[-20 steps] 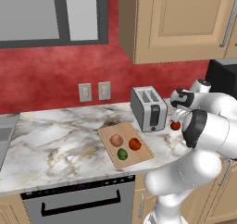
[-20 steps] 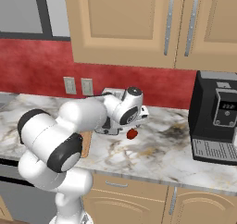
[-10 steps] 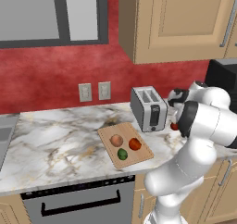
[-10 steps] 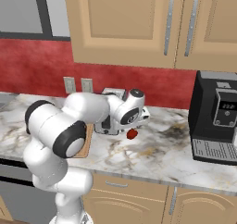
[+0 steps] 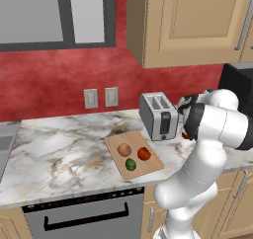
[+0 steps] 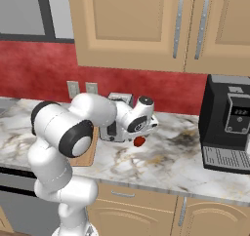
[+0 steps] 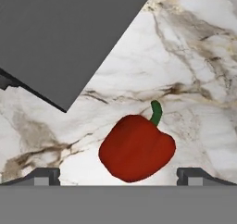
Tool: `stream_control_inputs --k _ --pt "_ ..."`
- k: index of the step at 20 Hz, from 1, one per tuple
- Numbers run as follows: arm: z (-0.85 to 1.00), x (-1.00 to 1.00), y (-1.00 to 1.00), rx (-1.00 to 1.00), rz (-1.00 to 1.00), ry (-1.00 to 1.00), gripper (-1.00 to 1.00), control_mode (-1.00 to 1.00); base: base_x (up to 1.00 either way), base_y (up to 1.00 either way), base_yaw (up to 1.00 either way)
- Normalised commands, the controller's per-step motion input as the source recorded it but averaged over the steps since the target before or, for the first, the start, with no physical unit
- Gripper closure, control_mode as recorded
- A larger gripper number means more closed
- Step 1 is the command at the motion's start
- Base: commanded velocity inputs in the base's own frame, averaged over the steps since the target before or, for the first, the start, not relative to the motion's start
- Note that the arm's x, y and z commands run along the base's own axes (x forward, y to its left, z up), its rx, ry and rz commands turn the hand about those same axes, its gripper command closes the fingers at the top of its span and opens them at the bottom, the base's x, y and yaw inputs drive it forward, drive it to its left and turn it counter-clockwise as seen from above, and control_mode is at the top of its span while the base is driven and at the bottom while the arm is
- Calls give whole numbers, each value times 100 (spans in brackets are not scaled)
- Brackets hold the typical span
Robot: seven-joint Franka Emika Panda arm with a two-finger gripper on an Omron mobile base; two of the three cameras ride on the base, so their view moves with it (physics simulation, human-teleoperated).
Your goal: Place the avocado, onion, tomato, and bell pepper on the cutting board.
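In the hand view the bell pepper (image 7: 136, 153) lies on the marble counter (image 7: 194, 56) at lower centre, between the spread tips of the pincer (image 7: 118, 176), stem pointing to the upper right. The pincer stands apart, gripping nothing. Since a second ago the arm has folded closer to the toaster (image 5: 158, 115).

Left base view looks forward and down from behind the arm's left, over the toaster (image 5: 159, 115). Right base view faces the same toaster (image 6: 117, 123) from behind the arm's right. Both share it and the surrounding counter. Hand view sits close above the counter, right beside the toaster (image 7: 60, 38).
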Motion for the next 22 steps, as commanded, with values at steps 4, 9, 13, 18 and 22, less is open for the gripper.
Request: stream_control_inputs --k 4,9,13,18,22 --pt "-24 8 0 0 2 5 -100 -100 0 0 0" --pt "-19 12 0 0 2 4 -100 -100 0 0 0" --pt "-12 12 0 0 2 1 -100 -100 0 0 0" --pt "-13 9 0 0 3 1 -100 -100 0 0 0" --pt "-15 12 0 0 2 2 -100 -100 0 0 0"
